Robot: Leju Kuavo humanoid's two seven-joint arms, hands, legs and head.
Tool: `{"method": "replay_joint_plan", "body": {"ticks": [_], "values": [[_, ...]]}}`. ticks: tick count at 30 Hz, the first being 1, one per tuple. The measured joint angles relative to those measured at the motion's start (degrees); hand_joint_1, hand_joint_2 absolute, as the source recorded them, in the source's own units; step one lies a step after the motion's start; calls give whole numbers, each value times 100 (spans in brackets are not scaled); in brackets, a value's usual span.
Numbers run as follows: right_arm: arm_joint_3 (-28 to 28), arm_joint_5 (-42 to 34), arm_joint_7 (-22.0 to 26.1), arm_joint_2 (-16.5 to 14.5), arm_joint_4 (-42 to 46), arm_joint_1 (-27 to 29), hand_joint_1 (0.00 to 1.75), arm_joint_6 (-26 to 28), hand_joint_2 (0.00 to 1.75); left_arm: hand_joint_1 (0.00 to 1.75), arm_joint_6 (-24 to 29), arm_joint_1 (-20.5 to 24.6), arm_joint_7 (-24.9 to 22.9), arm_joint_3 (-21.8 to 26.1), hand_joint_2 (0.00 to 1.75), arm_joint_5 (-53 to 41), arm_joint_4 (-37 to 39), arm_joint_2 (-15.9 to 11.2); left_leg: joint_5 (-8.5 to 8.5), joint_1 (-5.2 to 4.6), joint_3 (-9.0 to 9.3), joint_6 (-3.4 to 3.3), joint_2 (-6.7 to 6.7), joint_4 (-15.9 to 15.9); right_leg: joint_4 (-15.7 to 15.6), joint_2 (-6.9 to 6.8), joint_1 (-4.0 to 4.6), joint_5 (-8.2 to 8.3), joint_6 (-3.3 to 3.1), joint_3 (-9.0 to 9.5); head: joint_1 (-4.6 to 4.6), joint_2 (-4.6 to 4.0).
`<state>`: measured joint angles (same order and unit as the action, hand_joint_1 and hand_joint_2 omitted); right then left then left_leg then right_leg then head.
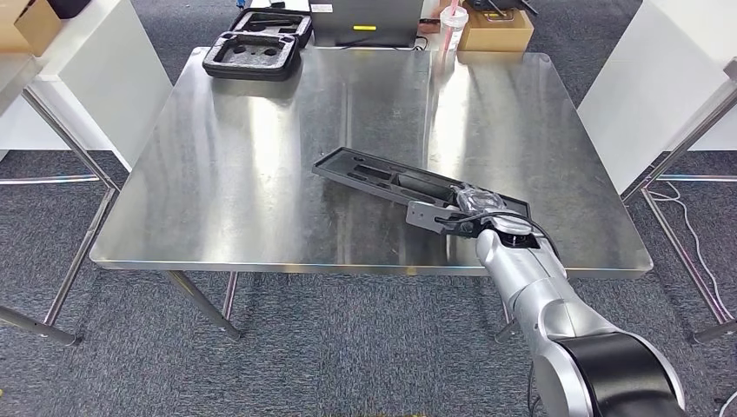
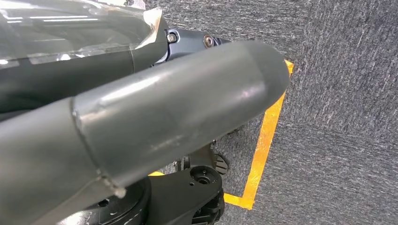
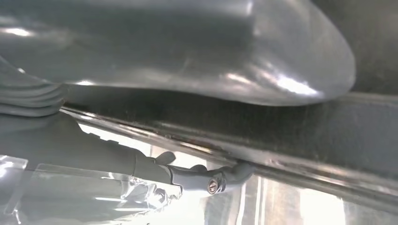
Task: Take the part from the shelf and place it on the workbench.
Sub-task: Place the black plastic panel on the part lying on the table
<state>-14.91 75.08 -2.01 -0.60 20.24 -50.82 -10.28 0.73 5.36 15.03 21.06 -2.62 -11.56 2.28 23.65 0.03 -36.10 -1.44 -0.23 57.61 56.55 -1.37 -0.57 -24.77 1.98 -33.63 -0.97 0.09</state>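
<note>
Right hand is letting go of the near right end of the long dark part. That part lies aslant on the steel workbench, near its front right side. Left hand hangs over grey carpet by yellow floor tape; I cannot tell its grip. 2 black foam trays sit at the far left.
</note>
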Motion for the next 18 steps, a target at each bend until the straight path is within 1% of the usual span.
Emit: {"method": "replay_joint_plan", "body": {"ticks": [5, 10, 14, 16, 18], "values": [[-30, 113, -55, -8, 67, 0, 0, 874, 0, 0, 16, -12, 76, 53, 0, -3, 0, 11, 0, 0, 0, 0, 0, 0, 0, 0, 0, 0, 0, 2, 1, 0], [-91, 148, -40, -77, 204, 2, 0, 1275, 0, 0, 26, -35, 135, 128, 0, 13, 0, 17, 0, 0, 0, 0, 0, 0, 0, 0, 0, 0, 0, 1, 0, 0], [-94, 139, -48, -135, 497, 25, 0, 2014, 0, 0, 32, -68, 226, 195, 0, 39, 0, 20, 0, 1, 0, 0, 1, 0, 0, -1, 0, 0, 0, 1, 0, 0], [-90, 126, -66, -144, 748, 83, 0, 2361, 0, 0, 32, -89, 270, 236, 0, 48, 0, 25, 0, 1, 0, 0, 1, 0, 0, -1, 0, 0, 0, 1, 0, 0], [-57, 90, -52, -147, 1127, 206, 0, 2830, 0, 0, 34, -118, 320, 285, 0, 48, 0, 30, 0, 0, 0, 0, 1, 0, 0, -1, 0, 0, 0, 1, 0, 0]]}}
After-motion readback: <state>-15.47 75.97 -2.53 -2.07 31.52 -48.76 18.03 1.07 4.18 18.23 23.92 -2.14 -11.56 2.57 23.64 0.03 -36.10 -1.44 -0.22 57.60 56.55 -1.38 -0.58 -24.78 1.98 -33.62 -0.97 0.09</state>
